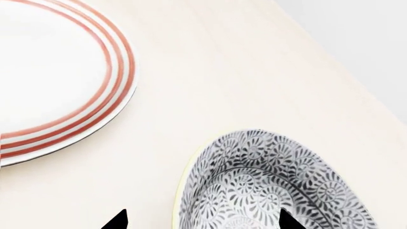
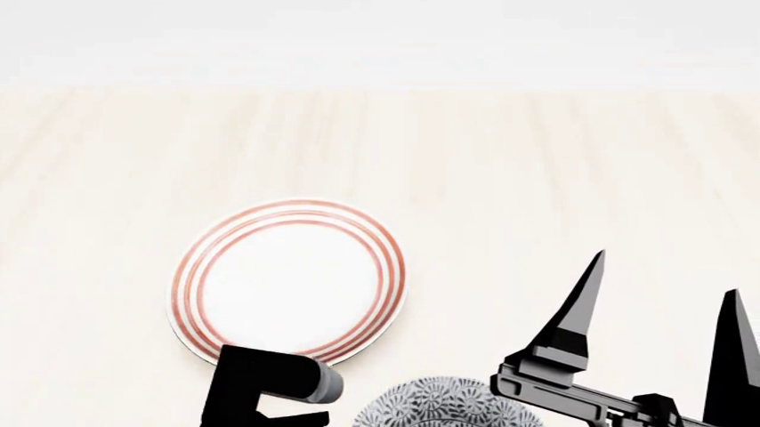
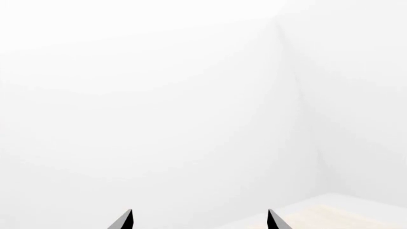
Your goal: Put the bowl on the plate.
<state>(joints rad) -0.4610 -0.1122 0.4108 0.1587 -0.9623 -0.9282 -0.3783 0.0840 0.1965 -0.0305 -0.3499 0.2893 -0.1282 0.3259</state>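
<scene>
We find the bowl [image 1: 270, 183] resting on the pale wooden table [image 1: 210, 67], its grey-and-white floral pattern and thin yellowish rim plain in the left wrist view; in the head view only its far edge shows at the bottom of the frame, near the robot. The plate [image 2: 288, 280], white with three thin red rings near its edge, lies flat on the table just beyond the bowl and a little to the left; a strip of bare table separates the two, so they are not touching. Our left gripper [image 1: 203, 220] hovers at the bowl with its two dark fingertips spread apart, one over the bowl's inside and the other outside the rim over the table, so the rim lies between them with nothing gripped. In the head view the left arm [image 2: 267, 390] covers the plate's near edge. Our right gripper [image 2: 659, 307] is raised at the right, fingers pointing up and parted, grasping nothing; its wrist view shows mostly blank white background and a corner of the table.
</scene>
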